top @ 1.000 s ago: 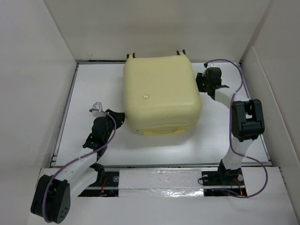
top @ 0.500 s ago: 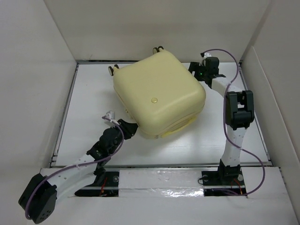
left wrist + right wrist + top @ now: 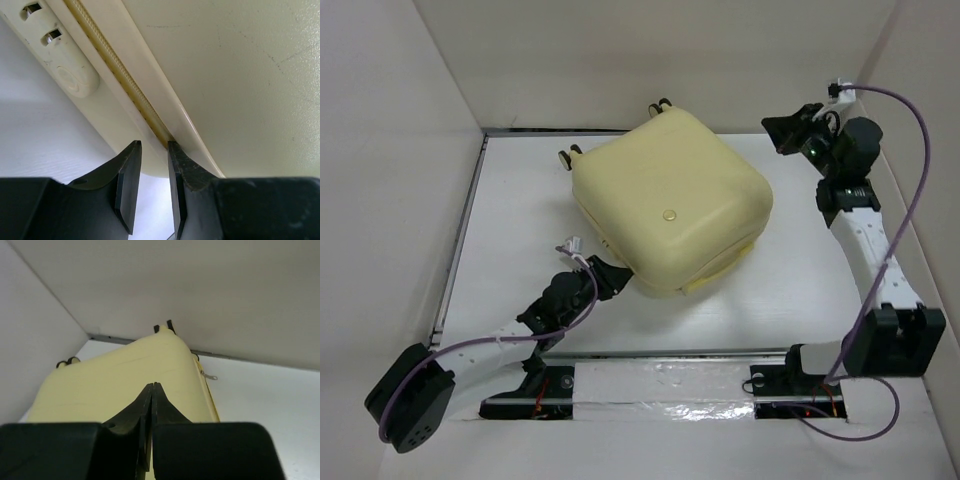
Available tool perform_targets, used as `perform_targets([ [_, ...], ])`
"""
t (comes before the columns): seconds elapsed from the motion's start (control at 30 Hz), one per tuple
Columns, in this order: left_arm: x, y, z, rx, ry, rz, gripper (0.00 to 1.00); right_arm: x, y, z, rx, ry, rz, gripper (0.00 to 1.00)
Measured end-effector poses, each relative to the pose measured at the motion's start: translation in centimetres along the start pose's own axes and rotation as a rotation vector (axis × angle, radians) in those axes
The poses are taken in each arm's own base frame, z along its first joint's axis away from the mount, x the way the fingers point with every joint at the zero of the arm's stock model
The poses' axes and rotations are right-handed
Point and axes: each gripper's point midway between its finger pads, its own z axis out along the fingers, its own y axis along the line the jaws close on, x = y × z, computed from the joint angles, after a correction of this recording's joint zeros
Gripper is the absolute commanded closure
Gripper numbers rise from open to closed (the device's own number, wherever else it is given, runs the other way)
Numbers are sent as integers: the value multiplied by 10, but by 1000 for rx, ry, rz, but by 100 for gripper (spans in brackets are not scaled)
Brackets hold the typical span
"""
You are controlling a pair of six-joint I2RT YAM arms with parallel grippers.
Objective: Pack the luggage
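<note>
The closed yellow suitcase (image 3: 670, 205) lies skewed on the white table (image 3: 515, 215), wheels (image 3: 568, 154) toward the back wall. The left gripper (image 3: 154, 145) sits at its near seam, fingers a narrow gap apart with nothing between them. The right gripper (image 3: 151, 386) hangs raised off the far right corner, fingers pressed together, empty.
</note>
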Motion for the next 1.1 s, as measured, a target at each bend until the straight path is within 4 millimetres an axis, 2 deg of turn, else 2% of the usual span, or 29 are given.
perform_targets([
  [0.03,1,0,0,2,2,-3,76,-11,18,-10,-32,-33,-25,100],
  [0.07,1,-1,1,4,3,-4,76,-14,36,-19,-67,-49,-47,100],
  [0.1,1,-1,2,7,4,-8,76,-10,57,-30,-105,-57,-64,100],
  [0.13,1,-3,2,13,4,-12,76,5,81,-41,-151,-48,-76,100],
  [0.2,3,-3,4,16,10,-17,76,54,134,-67,-272,7,-67,100],
  [0.27,5,-4,6,22,16,-23,76,122,187,-109,-421,104,-34,100],
  [0.3,5,-5,7,25,18,-26,76,155,203,-132,-480,160,-17,100],
  [0.33,6,-6,8,27,23,-27,76,179,212,-151,-513,194,0,100],
  [0.43,8,-10,12,31,33,-29,76,234,215,-185,-507,274,43,85],
  [0.47,9,-11,13,33,36,-29,76,247,218,-192,-505,297,53,75],
  [0.57,9,-12,14,34,40,-35,76,279,223,-206,-460,361,55,60],
  [0.6,9,-12,14,33,40,-35,76,287,223,-208,-435,374,48,58],
  [0.7,9,-12,13,30,40,-35,76,297,214,-207,-333,367,29,55],
  [0.93,7,-12,11,26,32,-35,76,310,169,-188,-79,334,-2,53],
  [1.1,6,-12,11,25,32,-38,77,327,157,-183,-18,369,-33,53],
])
